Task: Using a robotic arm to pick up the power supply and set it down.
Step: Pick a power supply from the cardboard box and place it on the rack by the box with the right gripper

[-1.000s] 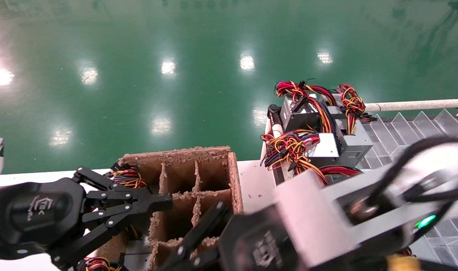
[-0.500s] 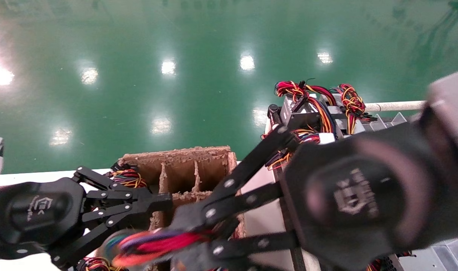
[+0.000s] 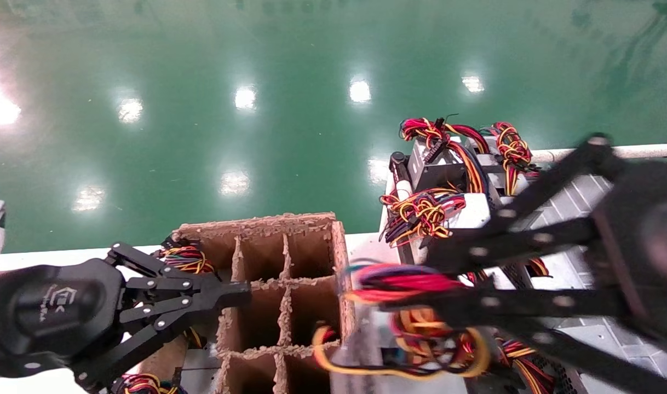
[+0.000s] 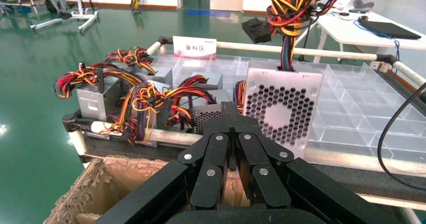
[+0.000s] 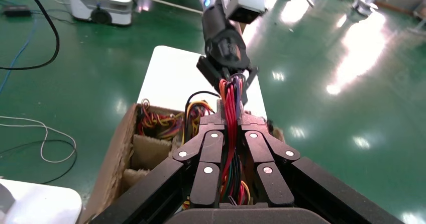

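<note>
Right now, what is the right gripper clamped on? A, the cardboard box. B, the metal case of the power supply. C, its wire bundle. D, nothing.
C: the right gripper is shut on the wire bundle, and the power supply hangs below it by those wires.

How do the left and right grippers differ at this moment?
The right gripper has its jaws clamped on the wire bundle of the power supply, which hangs from it; the left gripper holds nothing. The right is beside the cardboard box; the left sits over its cells. Both have jaws shut.
</note>
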Motion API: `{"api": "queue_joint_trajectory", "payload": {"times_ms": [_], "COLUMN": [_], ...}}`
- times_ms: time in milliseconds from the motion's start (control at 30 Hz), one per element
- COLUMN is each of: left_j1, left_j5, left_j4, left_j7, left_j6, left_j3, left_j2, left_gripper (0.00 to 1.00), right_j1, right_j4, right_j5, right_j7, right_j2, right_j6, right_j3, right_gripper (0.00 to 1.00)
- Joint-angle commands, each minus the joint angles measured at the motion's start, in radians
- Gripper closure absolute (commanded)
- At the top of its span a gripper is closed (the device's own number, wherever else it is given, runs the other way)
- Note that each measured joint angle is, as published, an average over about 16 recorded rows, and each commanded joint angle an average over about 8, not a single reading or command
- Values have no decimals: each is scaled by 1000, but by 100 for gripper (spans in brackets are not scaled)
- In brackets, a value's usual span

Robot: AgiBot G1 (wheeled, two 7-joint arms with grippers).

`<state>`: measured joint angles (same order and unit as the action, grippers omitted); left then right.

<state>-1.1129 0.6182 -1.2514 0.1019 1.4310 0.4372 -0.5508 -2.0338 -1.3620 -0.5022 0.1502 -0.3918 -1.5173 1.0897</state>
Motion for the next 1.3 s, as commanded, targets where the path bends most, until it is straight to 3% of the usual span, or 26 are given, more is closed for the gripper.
{"api": "queue_joint_trajectory", "payload": {"times_ms": [33, 300, 800, 1300], "left_j1": [0, 0, 0, 0], "left_j5": [0, 0, 0, 0], "left_j4": [0, 0, 0, 0], "left_j7": [0, 0, 0, 0], "left_j6": [0, 0, 0, 0], "left_j3": [0, 0, 0, 0], "left_j2": [0, 0, 0, 0], "left_gripper": [100, 100, 100, 100], "right_j1": [-15, -12, 52, 52], "right_j4": [-2, -5, -6, -1], "right_j5": [-3, 1, -14, -140], "right_j7": [25, 52, -13, -31], "right_j2": [33, 185, 400, 439], "right_j6": [-16, -53, -69, -60], "right_j3": [-2, 31, 131, 91], "right_gripper": [100, 100, 100, 100]}}
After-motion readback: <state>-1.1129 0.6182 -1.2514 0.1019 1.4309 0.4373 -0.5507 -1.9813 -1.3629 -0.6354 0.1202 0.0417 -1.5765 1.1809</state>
